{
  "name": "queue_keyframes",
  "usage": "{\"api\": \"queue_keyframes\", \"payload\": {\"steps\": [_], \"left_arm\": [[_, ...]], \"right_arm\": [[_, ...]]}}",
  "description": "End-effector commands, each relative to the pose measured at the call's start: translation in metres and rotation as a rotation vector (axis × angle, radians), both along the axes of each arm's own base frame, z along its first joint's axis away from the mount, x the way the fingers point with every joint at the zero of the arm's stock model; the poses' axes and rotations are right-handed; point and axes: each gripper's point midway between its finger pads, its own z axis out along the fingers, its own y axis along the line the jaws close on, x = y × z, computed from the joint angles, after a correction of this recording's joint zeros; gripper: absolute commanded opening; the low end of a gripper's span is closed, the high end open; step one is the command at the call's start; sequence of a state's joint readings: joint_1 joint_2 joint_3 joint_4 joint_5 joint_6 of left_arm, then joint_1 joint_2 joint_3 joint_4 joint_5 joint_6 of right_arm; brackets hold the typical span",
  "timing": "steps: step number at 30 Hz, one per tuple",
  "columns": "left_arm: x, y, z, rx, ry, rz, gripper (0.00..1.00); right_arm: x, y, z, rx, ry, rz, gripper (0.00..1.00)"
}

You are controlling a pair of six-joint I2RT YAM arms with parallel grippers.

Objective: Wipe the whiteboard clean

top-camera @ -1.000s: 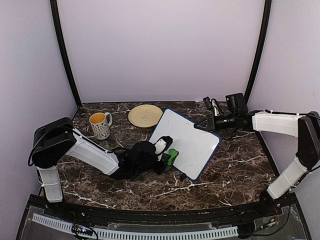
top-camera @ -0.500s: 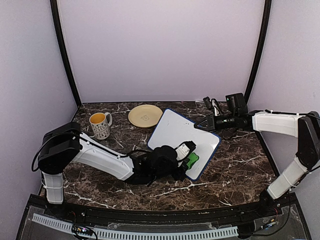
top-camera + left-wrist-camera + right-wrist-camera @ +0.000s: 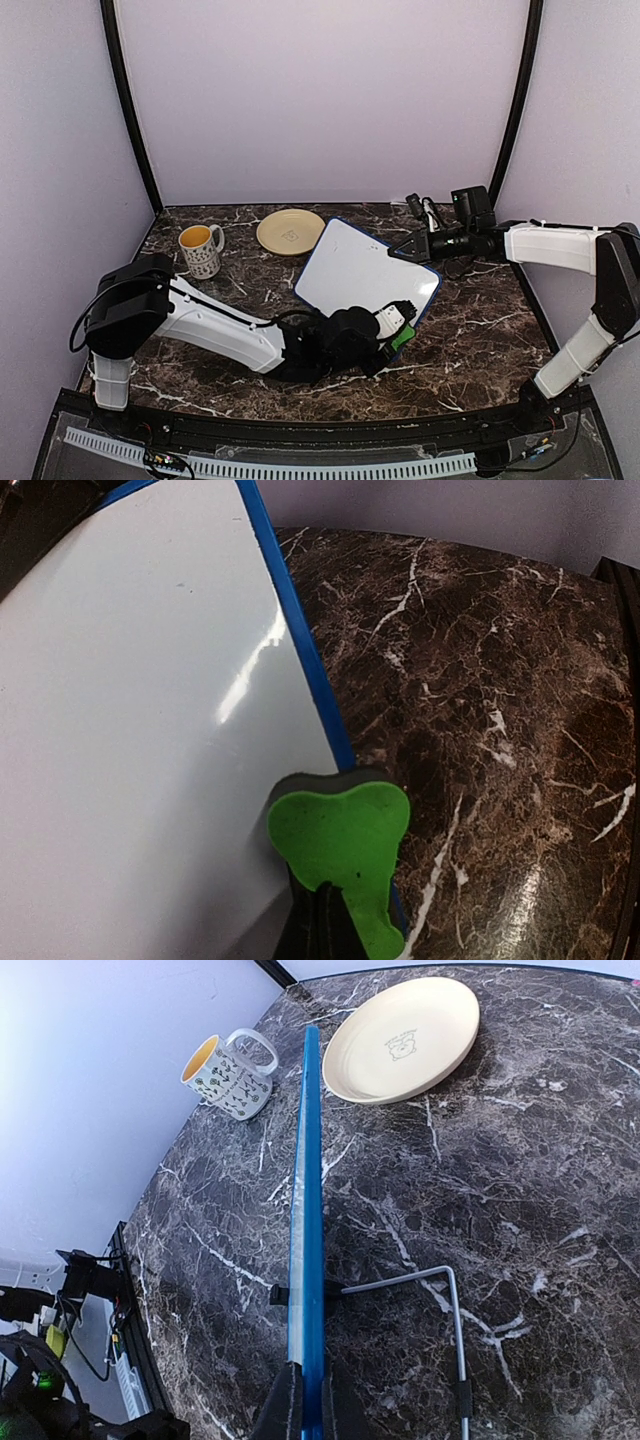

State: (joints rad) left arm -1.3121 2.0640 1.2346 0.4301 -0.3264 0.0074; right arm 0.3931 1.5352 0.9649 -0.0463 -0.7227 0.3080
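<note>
The whiteboard, white with a blue frame, stands tilted in the middle of the marble table, and its face still has a few small dark marks. My right gripper is shut on its far right edge; the right wrist view shows that edge running straight out from between the closed jaws. My left gripper is shut on a green eraser. In the left wrist view the eraser sits over the board's blue right-hand frame, half on the whiteboard and half above the table.
A yellow plate and a patterned mug stand at the back left. A thin wire stand props the board from behind. Purple walls close the table in on three sides.
My left gripper has swept the eraser rightward and nearer across the board, from its left side to its near right edge. The right gripper and the board have stayed put.
</note>
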Motion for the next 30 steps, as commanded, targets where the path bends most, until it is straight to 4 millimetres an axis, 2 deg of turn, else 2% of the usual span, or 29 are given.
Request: {"api": "queue_keyframes", "payload": {"steps": [1, 7, 11, 14, 19, 26, 28, 30], "left_arm": [[0.006, 0.006, -0.025, 0.12, 0.005, 0.029, 0.0], [0.044, 0.009, 0.008, 0.083, -0.034, 0.135, 0.0], [0.057, 0.016, 0.023, 0.064, -0.054, 0.173, 0.0], [0.062, 0.024, 0.027, 0.061, -0.063, 0.204, 0.0], [0.07, 0.055, 0.012, 0.062, -0.016, 0.293, 0.0], [0.09, 0.099, 0.002, 0.047, 0.031, 0.383, 0.0], [0.095, 0.106, 0.001, 0.043, 0.037, 0.385, 0.0], [0.097, 0.102, 0.007, 0.038, 0.013, 0.357, 0.0]], "right_arm": [[-0.014, 0.005, -0.024, -0.039, 0.086, 0.019, 0.0], [-0.015, 0.005, -0.024, -0.039, 0.085, 0.019, 0.0], [-0.015, 0.004, -0.025, -0.04, 0.086, 0.019, 0.0], [-0.015, 0.005, -0.025, -0.04, 0.085, 0.02, 0.0], [-0.014, 0.005, -0.025, -0.037, 0.086, 0.021, 0.0], [-0.014, 0.006, -0.025, -0.035, 0.085, 0.024, 0.0], [-0.014, 0.006, -0.025, -0.034, 0.084, 0.023, 0.0], [-0.015, 0.005, -0.025, -0.035, 0.085, 0.023, 0.0]]}}
